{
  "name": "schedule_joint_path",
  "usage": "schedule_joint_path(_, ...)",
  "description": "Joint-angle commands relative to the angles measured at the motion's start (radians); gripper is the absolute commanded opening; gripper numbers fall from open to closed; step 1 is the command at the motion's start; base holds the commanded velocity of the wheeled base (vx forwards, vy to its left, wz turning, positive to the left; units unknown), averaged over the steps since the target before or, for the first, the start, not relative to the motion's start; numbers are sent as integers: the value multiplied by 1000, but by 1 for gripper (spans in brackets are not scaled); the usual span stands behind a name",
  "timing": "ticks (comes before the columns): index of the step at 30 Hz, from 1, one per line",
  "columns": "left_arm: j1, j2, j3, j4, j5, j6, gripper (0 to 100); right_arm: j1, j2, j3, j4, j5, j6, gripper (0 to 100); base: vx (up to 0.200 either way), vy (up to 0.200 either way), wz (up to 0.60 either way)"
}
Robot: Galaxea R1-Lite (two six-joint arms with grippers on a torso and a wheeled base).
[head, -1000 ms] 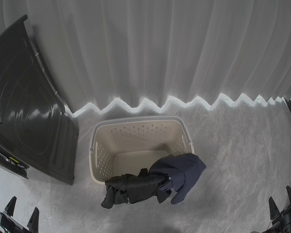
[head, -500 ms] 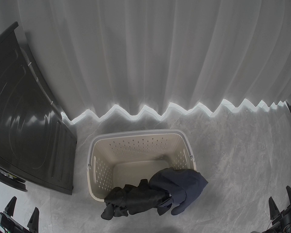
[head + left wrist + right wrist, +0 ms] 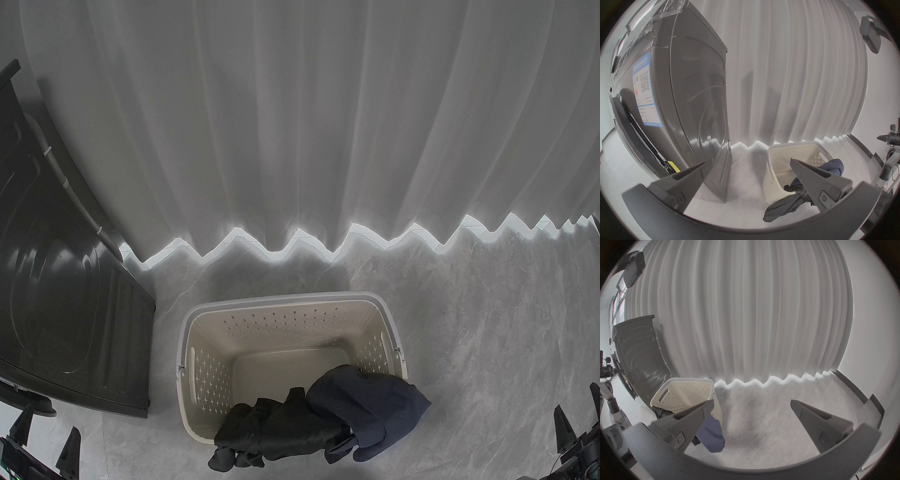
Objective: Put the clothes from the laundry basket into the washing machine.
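1. Both of your grippers are empty, with their fingers spread wide. The left gripper (image 3: 747, 161) hangs low near the washing machine (image 3: 56, 325). The right gripper (image 3: 752, 401) hangs low over bare floor (image 3: 500, 312), well apart from the laundry basket (image 3: 284, 301).
2. The clothes sit at the basket's near edge. A black garment (image 3: 281, 431) is draped over the near rim, and a navy garment (image 3: 381, 406) spills over the near right corner. Both hang partly outside, so a nudge against the rim could tip them onto the floor.
3. The two garments overlap where they meet. If you pinch one you will likely drag the other along, and it may drop halfway to the machine.
4. The basket looks light and stands free on smooth floor. Pulling up on cloth snagged over the rim could slide or tilt it.
5. A shallow pinch on a loose fold may slip. Trailing cloth could also catch on the machine's corner, which stands near the basket's left edge.
6. You can't tell from these views whether the machine's door is open. Check before you carry anything over.
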State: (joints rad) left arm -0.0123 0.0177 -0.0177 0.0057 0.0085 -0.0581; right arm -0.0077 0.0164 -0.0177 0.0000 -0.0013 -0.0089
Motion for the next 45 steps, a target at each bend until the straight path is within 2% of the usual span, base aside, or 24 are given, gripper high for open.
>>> schedule_joint_path(1, 0, -15, 16, 0, 1, 0, 100, 0, -16, 18, 0, 0, 0, 100, 200, 0, 0)
schedule_joint_path(8, 0, -15, 16, 0, 1, 0, 100, 0, -15, 18, 0, 0, 0, 100, 29, 0, 0)
schedule_joint_path(14, 0, -15, 16, 0, 1, 0, 100, 0, -15, 18, 0, 0, 0, 100, 200, 0, 0)
schedule_joint_path(23, 0, -15, 16, 0, 1, 0, 100, 0, -16, 18, 0, 0, 0, 100, 0, 0, 0)
schedule_joint_path(32, 0, -15, 16, 0, 1, 0, 100, 0, -15, 18, 0, 0, 0, 100, 200, 0, 0)
schedule_joint_path(45, 0, -15, 16, 0, 1, 0, 100, 0, -15, 18, 0, 0, 0, 100, 0, 0, 0)
